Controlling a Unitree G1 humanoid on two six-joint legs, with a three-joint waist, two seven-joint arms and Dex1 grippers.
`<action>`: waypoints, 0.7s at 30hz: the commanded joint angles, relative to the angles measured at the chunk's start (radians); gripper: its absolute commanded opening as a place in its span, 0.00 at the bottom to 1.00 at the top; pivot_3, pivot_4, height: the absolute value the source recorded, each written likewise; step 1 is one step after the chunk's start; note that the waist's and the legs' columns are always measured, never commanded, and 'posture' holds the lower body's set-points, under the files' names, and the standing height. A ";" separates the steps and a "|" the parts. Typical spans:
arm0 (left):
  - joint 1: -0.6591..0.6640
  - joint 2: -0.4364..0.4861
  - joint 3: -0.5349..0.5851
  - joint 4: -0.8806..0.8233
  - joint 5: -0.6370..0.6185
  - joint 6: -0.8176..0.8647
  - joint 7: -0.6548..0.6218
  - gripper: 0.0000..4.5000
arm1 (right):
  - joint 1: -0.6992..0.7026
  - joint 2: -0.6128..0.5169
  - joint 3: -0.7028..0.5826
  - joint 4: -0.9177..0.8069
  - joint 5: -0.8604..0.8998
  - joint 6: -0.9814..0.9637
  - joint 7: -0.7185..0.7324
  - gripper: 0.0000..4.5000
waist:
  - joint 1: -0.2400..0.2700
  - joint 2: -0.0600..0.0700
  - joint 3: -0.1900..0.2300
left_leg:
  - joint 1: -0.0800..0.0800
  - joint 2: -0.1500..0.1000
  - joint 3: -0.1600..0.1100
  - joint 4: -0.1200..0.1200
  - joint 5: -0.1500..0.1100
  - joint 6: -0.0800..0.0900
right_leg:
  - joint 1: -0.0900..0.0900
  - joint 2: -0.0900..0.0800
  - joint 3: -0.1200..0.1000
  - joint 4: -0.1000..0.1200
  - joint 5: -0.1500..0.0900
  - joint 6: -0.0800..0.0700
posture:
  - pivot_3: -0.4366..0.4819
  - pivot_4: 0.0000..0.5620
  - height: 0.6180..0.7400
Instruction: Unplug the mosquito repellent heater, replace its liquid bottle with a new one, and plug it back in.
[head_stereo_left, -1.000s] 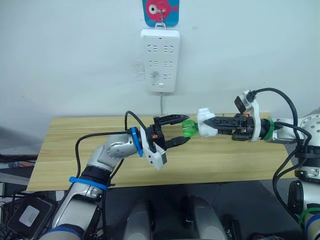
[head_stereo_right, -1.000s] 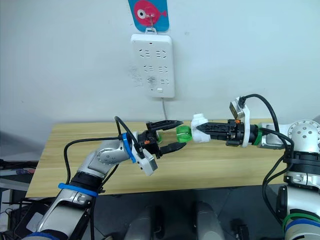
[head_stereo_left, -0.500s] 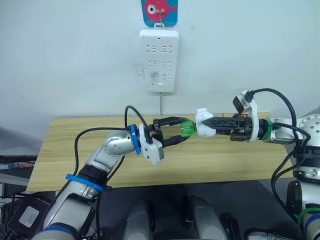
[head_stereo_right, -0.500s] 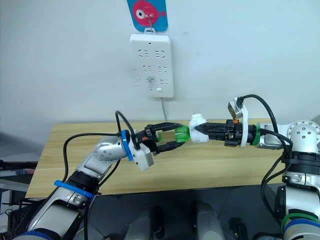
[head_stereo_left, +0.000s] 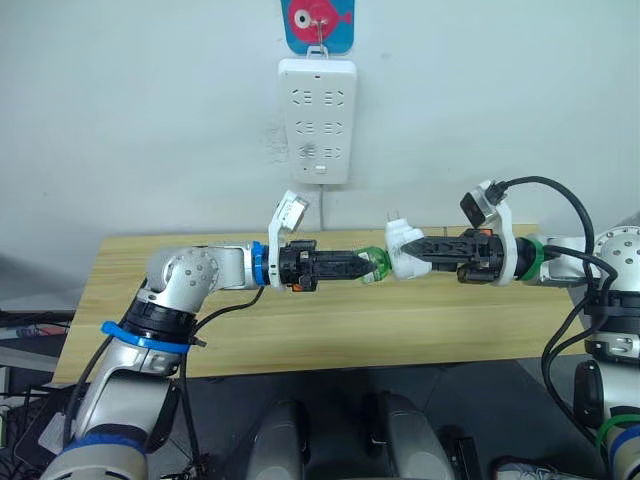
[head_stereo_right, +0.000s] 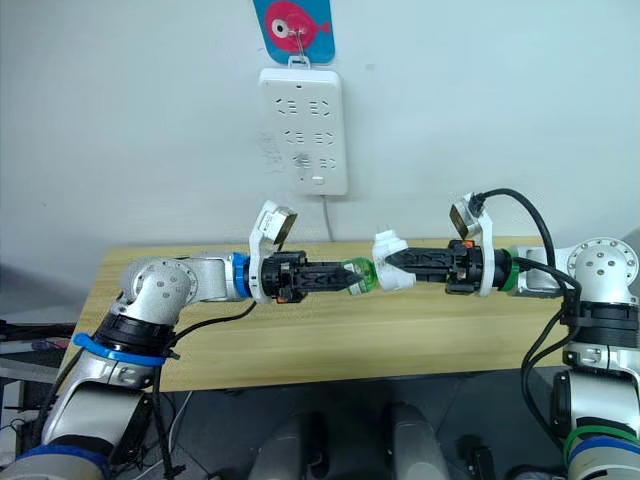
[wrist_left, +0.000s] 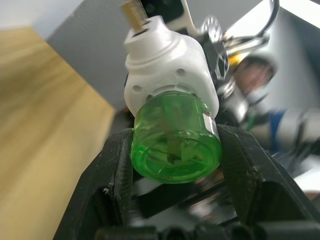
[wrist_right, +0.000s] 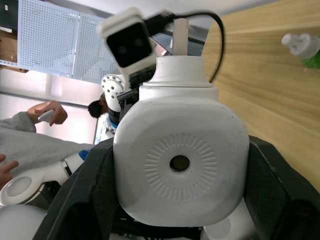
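Mosquito repellent heater (head_stereo_left: 404, 248), a small white rounded plug-in unit, is held in mid-air above the wooden tabletop (head_stereo_left: 130, 310), in front of the wall. The right pincer (head_stereo_left: 412, 251) grips its sides, with its two metal prongs pointing up and back. A green liquid bottle (head_stereo_left: 374, 264) sticks out of the heater toward the robot's left. The left pincer (head_stereo_left: 368, 267) is clenched around this bottle, one black finger on each side. A long white power strip (head_stereo_left: 318, 120) hangs on the wall above, under a blue card with a pink fish (head_stereo_left: 319, 22). A second green bottle (wrist_right: 303, 46) lies on the tabletop.
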 joint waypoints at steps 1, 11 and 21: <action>-0.008 -0.033 0.079 0.003 -0.020 0.053 0.074 0.66 | -0.011 0.002 -0.022 -0.034 0.005 0.010 -0.011 0.66 | 0.000 0.000 0.000 | 0.000 0.000 0.000 0.000 0.000 0.000 | 0.000 0.000 0.000 0.000 0.000 0.000 | 0.27 0.46 1.00; 0.083 -0.017 0.185 -0.045 0.079 0.034 0.113 1.00 | -0.012 0.009 -0.088 0.037 -0.003 0.004 -0.074 0.66 | -0.006 0.000 0.000 | 0.001 0.000 0.001 0.000 0.000 -0.001 | 0.000 0.000 0.001 0.001 0.000 0.000 | 0.26 0.48 1.00; 0.316 0.142 -0.091 -0.275 0.902 -1.135 -0.161 1.00 | -0.036 0.015 -0.133 0.106 -0.072 -0.009 -0.089 0.66 | -0.008 0.000 0.000 | 0.001 -0.001 0.003 -0.001 0.000 -0.001 | 0.000 -0.001 0.002 0.000 0.000 -0.001 | 0.30 0.48 1.00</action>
